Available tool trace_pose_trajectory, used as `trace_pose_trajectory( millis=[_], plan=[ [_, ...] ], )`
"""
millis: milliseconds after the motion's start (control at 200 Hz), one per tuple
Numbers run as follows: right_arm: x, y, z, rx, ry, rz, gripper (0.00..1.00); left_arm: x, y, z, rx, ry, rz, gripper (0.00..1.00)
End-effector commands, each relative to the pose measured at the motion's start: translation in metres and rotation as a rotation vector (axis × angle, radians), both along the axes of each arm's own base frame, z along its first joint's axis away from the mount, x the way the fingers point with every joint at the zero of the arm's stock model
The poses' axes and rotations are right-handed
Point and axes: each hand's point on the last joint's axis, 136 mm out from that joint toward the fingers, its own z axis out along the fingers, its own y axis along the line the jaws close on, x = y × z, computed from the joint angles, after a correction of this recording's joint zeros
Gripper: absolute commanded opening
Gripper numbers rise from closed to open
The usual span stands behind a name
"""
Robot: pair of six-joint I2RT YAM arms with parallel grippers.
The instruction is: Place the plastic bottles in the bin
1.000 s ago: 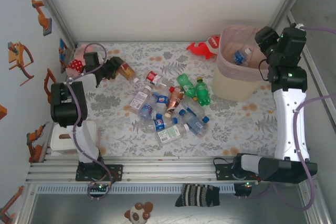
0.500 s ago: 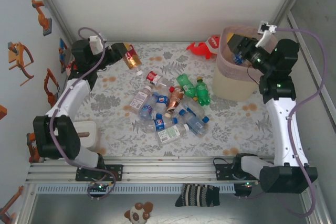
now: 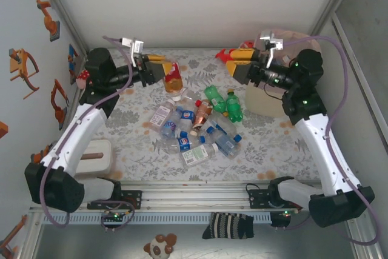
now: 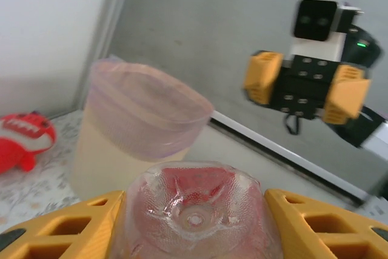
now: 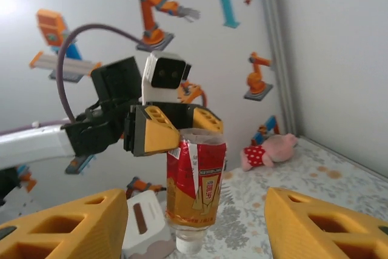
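Presently my left jaws grip the red-labelled bottle (image 3: pixel 173 79) upside down, cap down; the bin (image 4: pixel 109 147) lies rightward, beyond my open, empty right jaws.

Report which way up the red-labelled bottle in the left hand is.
Upside down. The left hand grips the red-labelled bottle near its base, and its cap hangs at the bottom.

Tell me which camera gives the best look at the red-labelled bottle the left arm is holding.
Right wrist: it catches the red-labelled bottle side-on and whole, cap down, gripped near its base by the left jaws. The left wrist view looks end-on at its clear base; top external shows it small, from above.
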Motion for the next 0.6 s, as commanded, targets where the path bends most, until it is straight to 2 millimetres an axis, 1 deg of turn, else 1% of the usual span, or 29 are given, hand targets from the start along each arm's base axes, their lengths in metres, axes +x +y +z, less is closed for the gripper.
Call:
trace_pose_trajectory(
  millis=[0, 65, 125, 200, 265, 401, 496, 596],
  plan=[
    [-0.024, 0.012, 0.011, -0.031, -0.151, 0.075, 0.64, -0.034, -0.004, 0.030, -0.017, -0.171, -0.083, 0.47],
    [-0.028, 0.022, 0.007, -0.051, -0.172, 0.090, 0.66, -0.045, -0.008, 0.037, -0.024, -0.203, -0.108, 0.47],
    [-0.030, 0.031, 0.004, -0.068, -0.178, 0.101, 0.68, -0.052, -0.011, 0.041, -0.029, -0.219, -0.126, 0.47],
    [-0.027, 0.042, 0.001, -0.084, -0.173, 0.102, 0.70, -0.059, -0.015, 0.045, -0.037, -0.237, -0.147, 0.48],
    [-0.028, 0.052, -0.001, -0.090, -0.174, 0.116, 0.73, -0.063, -0.019, 0.046, -0.040, -0.243, -0.162, 0.48],
    [-0.036, 0.070, -0.006, -0.102, -0.189, 0.171, 0.77, -0.069, -0.023, 0.049, -0.050, -0.257, -0.182, 0.48],
    [-0.041, 0.081, -0.014, -0.121, -0.192, 0.206, 0.78, -0.074, -0.025, 0.052, -0.055, -0.264, -0.194, 0.48],
    [-0.041, 0.090, -0.022, -0.130, -0.171, 0.226, 0.78, -0.079, -0.025, 0.056, -0.061, -0.279, -0.202, 0.48]
  ],
)
